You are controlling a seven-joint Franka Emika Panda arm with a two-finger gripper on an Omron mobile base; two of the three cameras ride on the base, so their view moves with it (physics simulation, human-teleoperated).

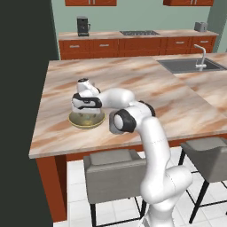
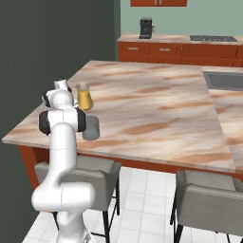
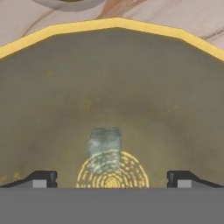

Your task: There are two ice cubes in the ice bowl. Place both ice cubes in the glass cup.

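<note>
Hand view shows you the gripper (image 3: 112, 179) spread wide (nothing held) inside the ice bowl (image 3: 113, 25), one ice cube (image 3: 105, 142), perhaps two stacked, between the fingertips.

One bowl (image 3: 131, 87) is sitting right under the pincer (image 3: 112, 179), with one ice cube (image 3: 104, 142) showing inside it between the tips. One flask (image 2: 84, 97) is standing just beyond the pincer, and one cup (image 2: 91, 128) is standing near it. Two stools (image 1: 113, 170) are lining the counter (image 1: 177, 111) edge below, and one sink (image 1: 188, 65) is lying far off
</note>
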